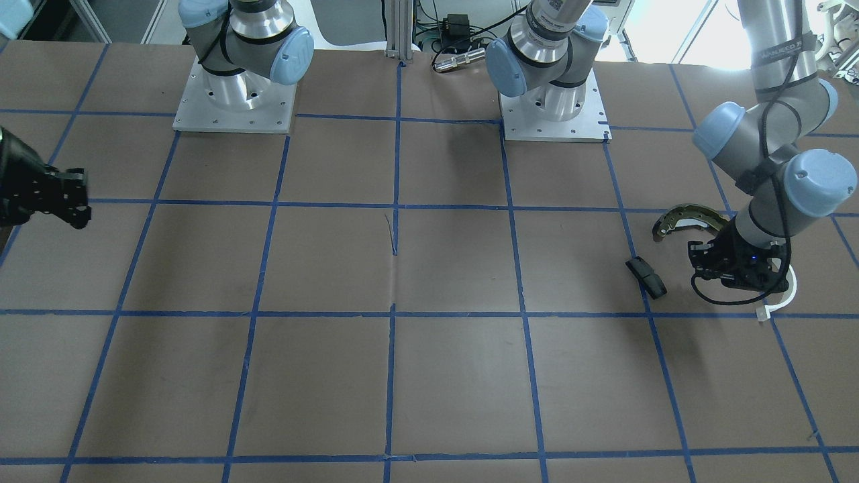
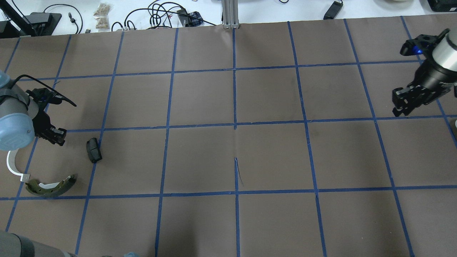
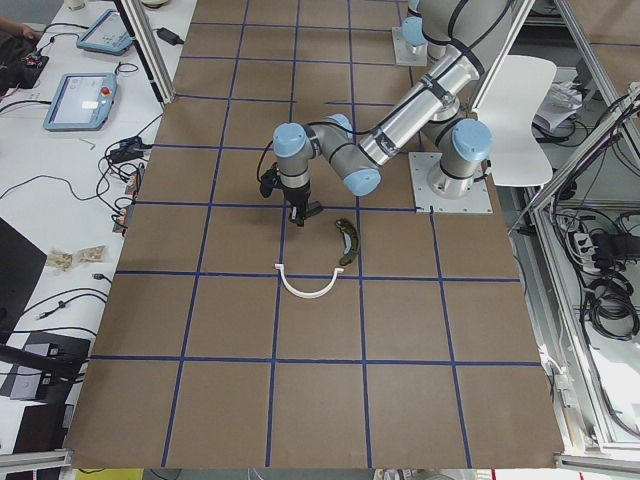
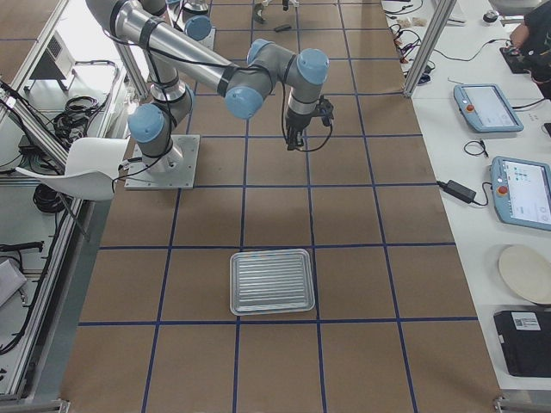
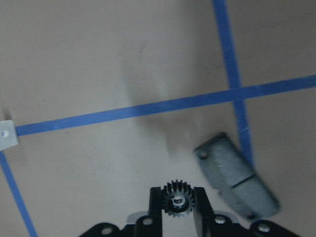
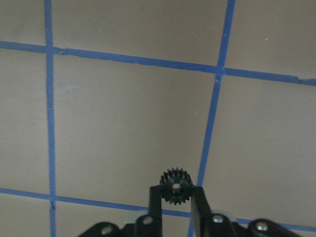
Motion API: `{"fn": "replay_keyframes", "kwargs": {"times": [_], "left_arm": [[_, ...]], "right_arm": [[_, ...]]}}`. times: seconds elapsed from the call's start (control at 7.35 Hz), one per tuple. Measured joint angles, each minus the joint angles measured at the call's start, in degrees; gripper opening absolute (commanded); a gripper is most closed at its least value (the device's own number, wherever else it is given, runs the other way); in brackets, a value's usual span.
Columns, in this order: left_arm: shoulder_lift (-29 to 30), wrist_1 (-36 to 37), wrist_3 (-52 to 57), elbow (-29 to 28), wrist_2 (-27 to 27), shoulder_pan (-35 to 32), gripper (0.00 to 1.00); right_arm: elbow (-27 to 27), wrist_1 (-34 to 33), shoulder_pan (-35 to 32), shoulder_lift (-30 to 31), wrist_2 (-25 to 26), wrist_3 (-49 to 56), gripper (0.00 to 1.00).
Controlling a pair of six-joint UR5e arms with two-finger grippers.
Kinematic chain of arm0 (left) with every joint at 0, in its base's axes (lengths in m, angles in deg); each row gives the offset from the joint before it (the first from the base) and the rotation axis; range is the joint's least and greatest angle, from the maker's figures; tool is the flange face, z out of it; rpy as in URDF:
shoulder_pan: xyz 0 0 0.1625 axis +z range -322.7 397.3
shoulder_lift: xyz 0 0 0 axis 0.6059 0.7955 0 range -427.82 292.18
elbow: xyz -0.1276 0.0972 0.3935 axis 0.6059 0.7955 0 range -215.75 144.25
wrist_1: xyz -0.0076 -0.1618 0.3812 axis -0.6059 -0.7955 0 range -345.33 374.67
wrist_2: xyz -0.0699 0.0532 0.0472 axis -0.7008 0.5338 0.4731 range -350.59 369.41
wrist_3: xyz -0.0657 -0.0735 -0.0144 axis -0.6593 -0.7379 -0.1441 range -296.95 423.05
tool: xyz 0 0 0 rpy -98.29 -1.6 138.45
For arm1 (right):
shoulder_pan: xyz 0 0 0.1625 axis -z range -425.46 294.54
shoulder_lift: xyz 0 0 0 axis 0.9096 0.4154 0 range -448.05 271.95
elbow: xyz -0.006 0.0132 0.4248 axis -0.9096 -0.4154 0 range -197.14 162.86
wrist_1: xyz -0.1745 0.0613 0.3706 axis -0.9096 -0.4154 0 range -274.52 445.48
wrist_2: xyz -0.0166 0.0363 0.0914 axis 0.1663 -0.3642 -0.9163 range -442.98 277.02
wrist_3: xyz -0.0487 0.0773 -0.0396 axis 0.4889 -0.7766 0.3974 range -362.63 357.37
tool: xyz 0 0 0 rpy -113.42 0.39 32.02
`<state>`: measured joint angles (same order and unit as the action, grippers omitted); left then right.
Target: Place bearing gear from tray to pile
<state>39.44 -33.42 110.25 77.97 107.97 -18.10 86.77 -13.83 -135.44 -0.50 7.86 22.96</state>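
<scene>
**A:** Left gripper is pinched tight on a bearing gear, just beside the black block. If it lets go from that height, I reckon the gear rolls away from the block and out of the pile.

**B:** Right gripper, well apart from the block, clamps a second gear.

**A:** Count?

**B:** One tray, far from the block. One brake shoe, one white half-ring, one block, two gears.

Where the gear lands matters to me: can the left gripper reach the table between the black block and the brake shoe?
Probably yes. The left gripper, shut on the gear, hovers beside the black block, and the table between block and brake shoe looks bare, nothing blocking.
</scene>
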Motion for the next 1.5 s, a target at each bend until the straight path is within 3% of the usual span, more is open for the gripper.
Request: {"fn": "replay_keyframes", "kwargs": {"times": [0.27, 0.54, 0.82, 0.95, 1.09, 1.22, 1.5], "left_arm": [[2.75, 0.9, 4.99, -0.15, -1.74, 4.36, 0.0], [4.13, 0.93, 7.29, -0.52, -5.36, 7.25, 0.04], [3.47, 0.52, 7.11, -0.58, -8.57, 7.7, 0.69], [3.17, 0.42, 6.69, -0.67, -9.72, 7.75, 0.8], [2.92, 0.38, 5.25, -0.78, -10.98, 7.65, 0.84], [2.46, 0.37, 3.19, -0.81, -11.78, 7.36, 0.92], [1.01, 0.36, -2.76, -0.84, -12.01, 5.57, 0.96]], "right_arm": [[0.67, -2.93, -12.26, -1.16, -1.21, -20.05, 0.17], [0.65, -12.24, -24.7, -7.27, -2.75, -40.49, 0.18], [-0.31, -27.23, -36.51, -17.48, -3.03, -58.24, 0.19], [-1.07, -32.26, -40.03, -21.7, -2.99, -63.06, 0.23], [-1.76, -34.52, -41.76, -24.22, -3.05, -65.33, 0.46], [-2.15, -35.33, -42.43, -25.45, -3.12, -66.3, 0.99], [-2.45, -35.42, -42.53, -25.93, -2.76, -66.56, 1.0]]}}
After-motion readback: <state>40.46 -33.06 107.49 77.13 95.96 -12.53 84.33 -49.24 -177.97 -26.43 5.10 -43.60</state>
